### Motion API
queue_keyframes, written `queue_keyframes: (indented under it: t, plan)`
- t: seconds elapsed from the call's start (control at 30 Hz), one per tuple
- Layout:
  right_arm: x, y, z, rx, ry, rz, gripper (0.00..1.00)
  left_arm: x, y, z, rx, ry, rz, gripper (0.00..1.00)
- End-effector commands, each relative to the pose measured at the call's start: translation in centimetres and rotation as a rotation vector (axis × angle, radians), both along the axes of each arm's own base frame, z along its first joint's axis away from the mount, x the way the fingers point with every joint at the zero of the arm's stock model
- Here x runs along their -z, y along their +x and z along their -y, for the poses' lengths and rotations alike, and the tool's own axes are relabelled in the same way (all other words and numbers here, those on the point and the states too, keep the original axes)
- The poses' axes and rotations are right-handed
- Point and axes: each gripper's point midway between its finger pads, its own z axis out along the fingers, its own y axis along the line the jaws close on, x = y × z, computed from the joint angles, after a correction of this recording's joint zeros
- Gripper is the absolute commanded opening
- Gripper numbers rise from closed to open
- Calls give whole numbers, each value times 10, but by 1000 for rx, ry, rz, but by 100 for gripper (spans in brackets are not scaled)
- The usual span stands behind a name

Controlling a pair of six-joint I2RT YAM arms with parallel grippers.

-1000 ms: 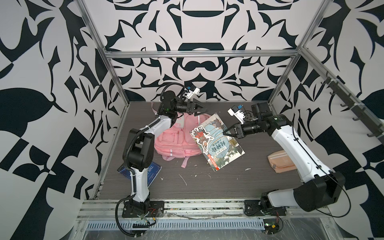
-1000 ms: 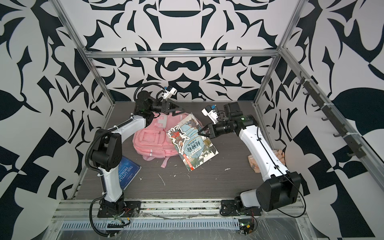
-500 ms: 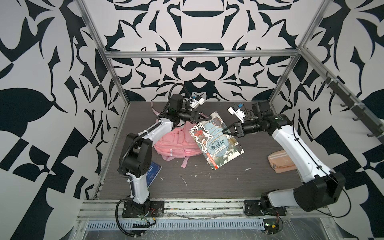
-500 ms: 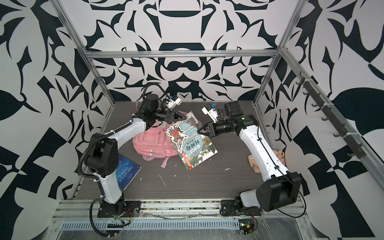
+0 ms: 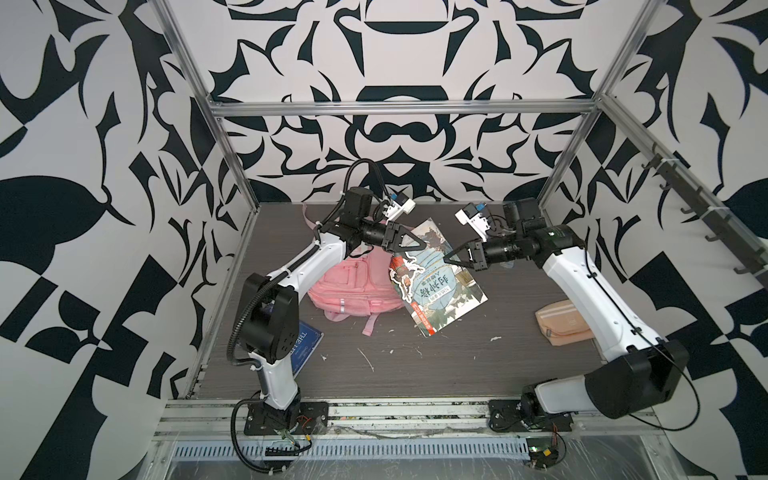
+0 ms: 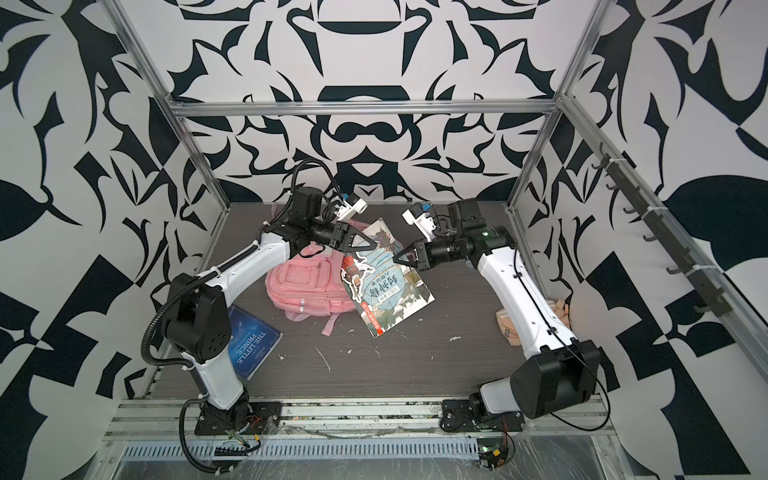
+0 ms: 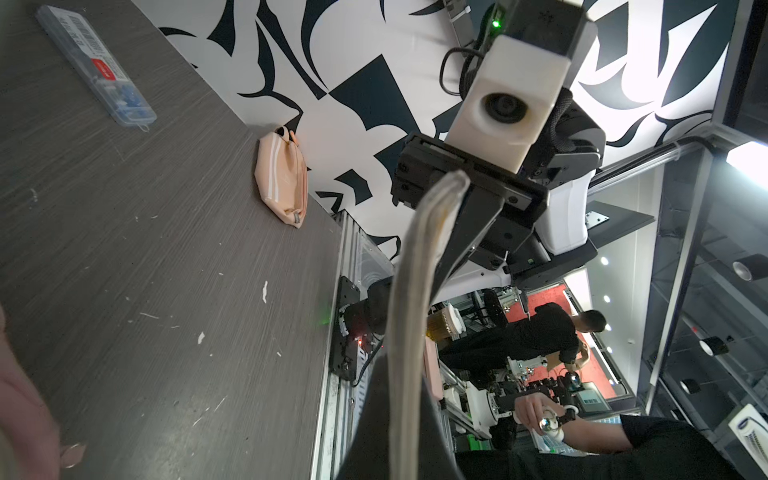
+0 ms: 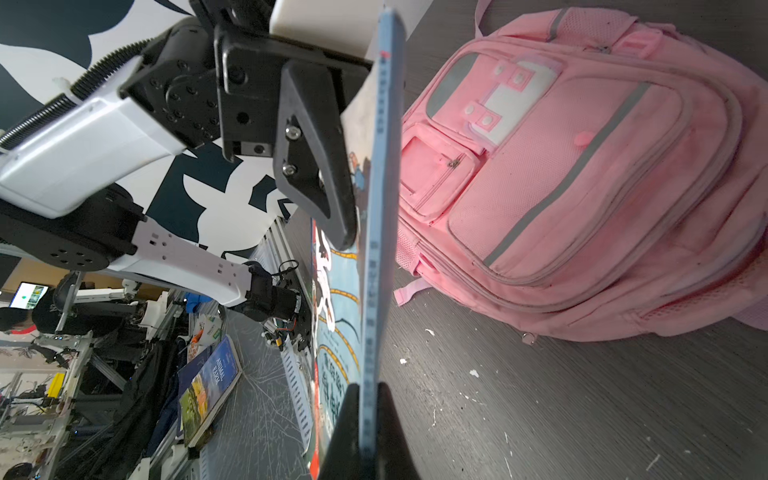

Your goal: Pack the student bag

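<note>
Illustrated paperback [image 5: 440,278] is held clear of the counter [image 5: 415,374], tilted, cover up, between both arms. Left gripper [image 5: 420,246] is clamped on the book's far edge near a corner; right gripper [image 5: 451,258] is clamped on the adjoining side edge. In each wrist view the edge is seen pinched between the fingers, and in the left wrist view the pages [image 7: 409,332] are bowed between the two holds. The student bag [image 5: 353,286], a pink backpack, lies flat on the counter with its front pockets up, and its right side is overlapped by the book in both top views. Front zips look shut in the right wrist view [image 8: 582,187]; whether the main compartment is open cannot be told. The step is judged to be a handover of the book from the right gripper to the left. Both holds should be kept steady until the right one opens, so the thin cover is not twisted or creased. A free gripper is likely needed at the bag's mouth, so the book should first be settled in one firm, deep hold. It should be fed in edge-first, along the bag's length. Beige pouch [image 5: 561,324] and blue "The Little Prince" book [image 6: 251,347] lie well apart, unpacked.
</note>
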Motion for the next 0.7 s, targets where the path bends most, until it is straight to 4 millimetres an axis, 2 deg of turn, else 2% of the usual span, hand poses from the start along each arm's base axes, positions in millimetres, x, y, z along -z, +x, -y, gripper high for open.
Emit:
queue_keyframes:
  t: [0.0,0.1,0.2,0.27,0.4,0.47,0.5,0.6,0.67]
  plan:
    - [-39,5,3,17,19,151,11,-18,-12,-8,18,-18,19,0]
    - [-38,9,9,72,-10,164,35,-18,-9,-12,-9,-7,9,0]
    - [-42,9,18,136,-18,188,59,-20,10,-20,-111,15,-18,0]
    - [-52,11,31,211,11,204,80,-21,26,-28,-190,22,-45,0]
    - [-66,19,68,382,114,189,83,-31,59,-46,-340,-33,-114,0]
    - [-67,18,80,460,189,168,84,-40,73,-52,-389,-76,-154,0]
    - [-66,17,81,478,214,153,84,-44,77,-52,-402,-85,-163,0]
    - [-42,15,73,487,260,59,99,-54,86,-52,-454,-94,-168,0]
    - [-26,11,63,464,224,50,99,-59,91,-52,-468,-105,-173,0]
